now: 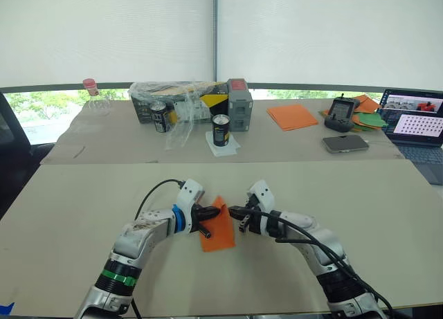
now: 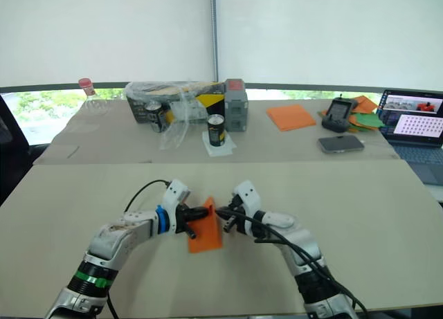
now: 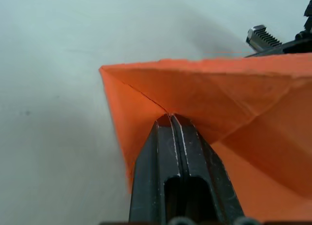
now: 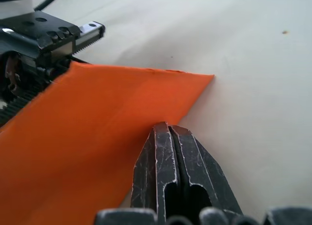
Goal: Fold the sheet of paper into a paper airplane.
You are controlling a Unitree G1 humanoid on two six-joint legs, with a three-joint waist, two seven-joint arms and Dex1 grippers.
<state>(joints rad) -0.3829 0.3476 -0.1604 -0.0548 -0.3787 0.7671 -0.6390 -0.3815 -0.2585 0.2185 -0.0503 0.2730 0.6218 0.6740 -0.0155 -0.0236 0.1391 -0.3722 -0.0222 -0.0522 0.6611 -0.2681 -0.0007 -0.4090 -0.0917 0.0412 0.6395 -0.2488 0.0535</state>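
Creased orange sheet of paper (image 1: 217, 229), seemingly folded, between 2 grippers.

Silver-grey arms, a green-banded left forearm, a blue wrist ring, black cables, black-fingered hands.

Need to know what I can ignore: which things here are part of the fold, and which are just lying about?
In the job:
paper, partly folded
left gripper, shut on it
right gripper, shut at its edge

Lying about:
orange stack
two cans
plastic bag
grey box
phone
laptop
bottle
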